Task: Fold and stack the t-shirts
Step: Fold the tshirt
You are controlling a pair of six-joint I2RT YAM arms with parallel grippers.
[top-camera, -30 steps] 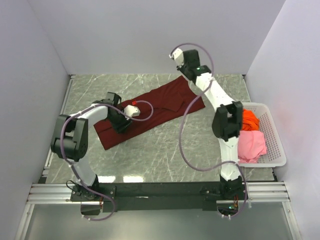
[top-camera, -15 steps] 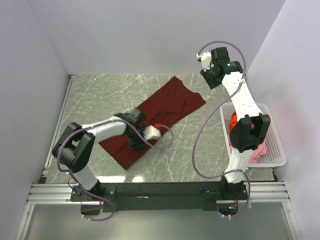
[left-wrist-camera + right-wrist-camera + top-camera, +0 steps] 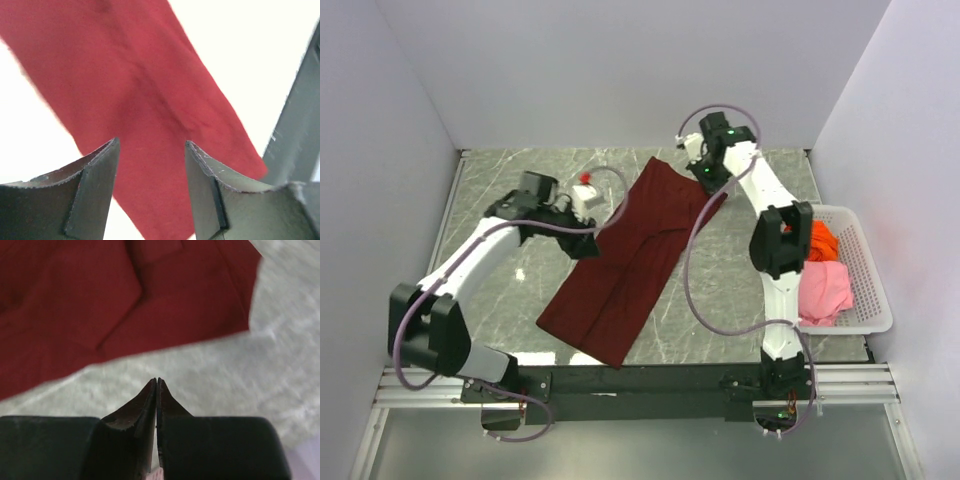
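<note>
a: maroon t-shirt [image 3: 630, 262]?
b: spread slantwise across worktop [image 3: 490, 170], reaching near edge.
a: left tool [image 3: 151, 142]?
b: parted, empty, over the cloth.
a: right tool [image 3: 157, 381]?
b: clenched on nothing, beside its far edge. orange t-shirt [image 3: 820, 240], pink t-shirt [image 3: 822, 287] in basket [image 3: 872, 300].

My left arm [image 3: 480, 245] has its elbow low and out to the left. The forearm runs up and inward to a wrist turned toward the middle of the worktop. The left fingers [image 3: 95, 185] stand apart, the gap between them bare. My right arm [image 3: 760, 190] stretches far forward with its wrist tipped downward. The right fingers [image 3: 132, 415] are pressed together, tip to tip.
</note>
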